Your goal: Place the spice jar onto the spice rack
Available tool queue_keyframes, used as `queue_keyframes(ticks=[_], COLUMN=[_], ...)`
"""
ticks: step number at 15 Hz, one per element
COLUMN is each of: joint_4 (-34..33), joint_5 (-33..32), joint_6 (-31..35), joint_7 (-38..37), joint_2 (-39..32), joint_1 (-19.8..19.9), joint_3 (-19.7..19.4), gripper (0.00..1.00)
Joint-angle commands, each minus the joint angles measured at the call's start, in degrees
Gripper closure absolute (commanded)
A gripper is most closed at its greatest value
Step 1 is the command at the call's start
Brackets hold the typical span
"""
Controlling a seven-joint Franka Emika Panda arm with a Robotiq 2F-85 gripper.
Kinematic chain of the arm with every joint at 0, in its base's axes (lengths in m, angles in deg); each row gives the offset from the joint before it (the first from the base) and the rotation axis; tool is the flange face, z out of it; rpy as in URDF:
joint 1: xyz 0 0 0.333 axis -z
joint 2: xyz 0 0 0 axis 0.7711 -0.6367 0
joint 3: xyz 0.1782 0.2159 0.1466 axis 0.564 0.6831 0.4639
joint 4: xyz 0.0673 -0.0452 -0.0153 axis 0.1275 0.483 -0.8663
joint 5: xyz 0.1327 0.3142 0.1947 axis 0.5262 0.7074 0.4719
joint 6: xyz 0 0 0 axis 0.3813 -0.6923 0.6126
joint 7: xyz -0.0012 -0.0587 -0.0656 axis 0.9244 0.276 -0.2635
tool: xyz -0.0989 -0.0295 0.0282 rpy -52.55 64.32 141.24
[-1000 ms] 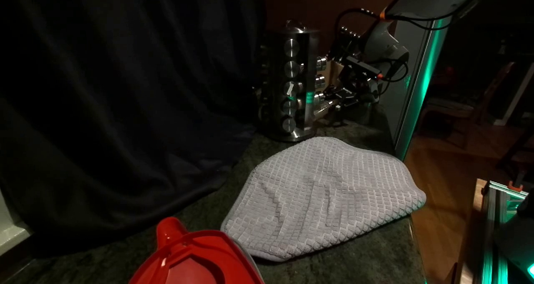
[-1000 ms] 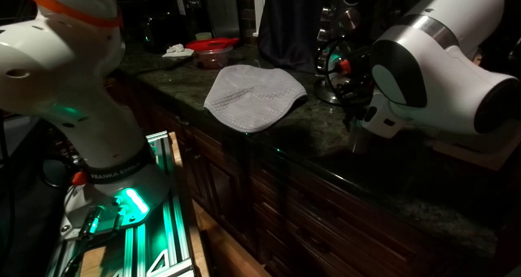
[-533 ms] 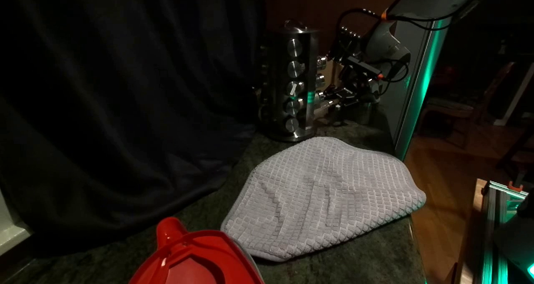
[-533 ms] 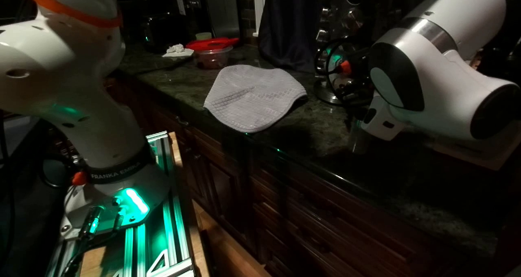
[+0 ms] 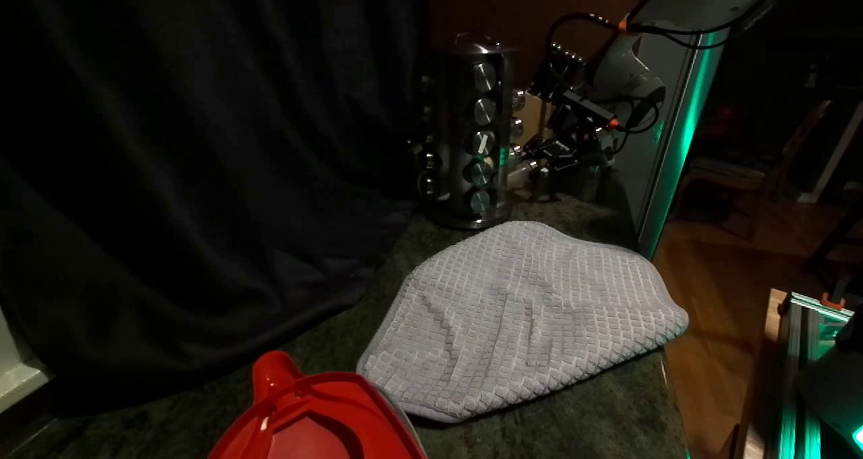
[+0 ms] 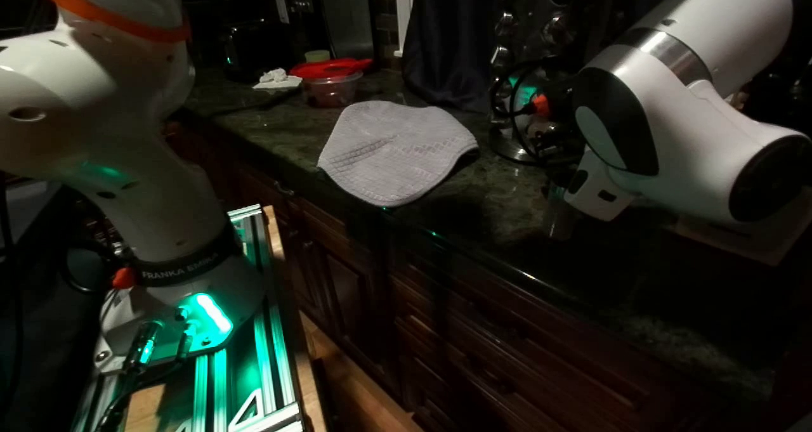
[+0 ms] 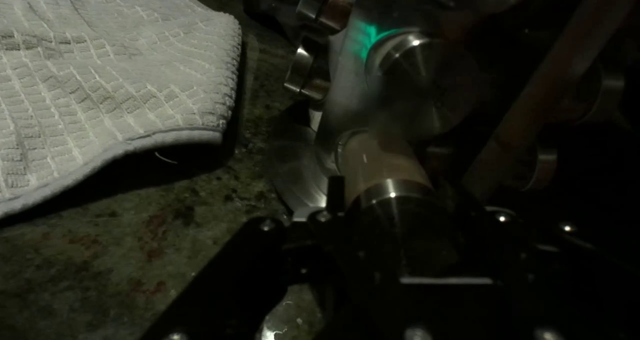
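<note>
The spice rack (image 5: 465, 135) is a tall dark round carousel with silver-capped jars, standing at the back of the counter in an exterior view. It is partly hidden by my arm in an exterior view (image 6: 507, 23). The spice jar (image 7: 385, 163), clear with pale tan contents and a silver cap, lies with its far end in a low opening of the rack in the wrist view. My gripper (image 7: 392, 200) is around its cap end, a finger close on each side; the right finger is very dark. In an exterior view the gripper (image 5: 539, 159) is right beside the rack, with the jar (image 5: 520, 171) between them.
A grey knit cloth (image 5: 526, 317) lies in front of the rack. A red-lidded container (image 5: 317, 418) is at the near edge. A dark curtain (image 5: 202, 142) hangs beside the rack. A clear glass-like vessel (image 6: 561, 219) and a pale block (image 6: 739, 232) stand under my arm.
The rack has turned a little, its front column of caps moving right in an exterior view. My arm has shifted slightly, the gripper staying beside the rack at the jar.
</note>
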Motion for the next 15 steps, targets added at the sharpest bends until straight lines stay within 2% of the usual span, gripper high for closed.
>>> queue_keyframes(ticks=[1,7,15], joint_4=[0.5,-1.2,-1.6], joint_5=[2.7,1.2,5.4], joint_6=[1.5,1.3,-0.4], joint_7=[-0.5,-0.4,0.6], joint_2=[0.6,-0.6,-2.7], joint_1=[-0.8,-1.5,-0.4], joint_3=[0.6,0.9,1.7], gripper=[0.76,0.76,0.76])
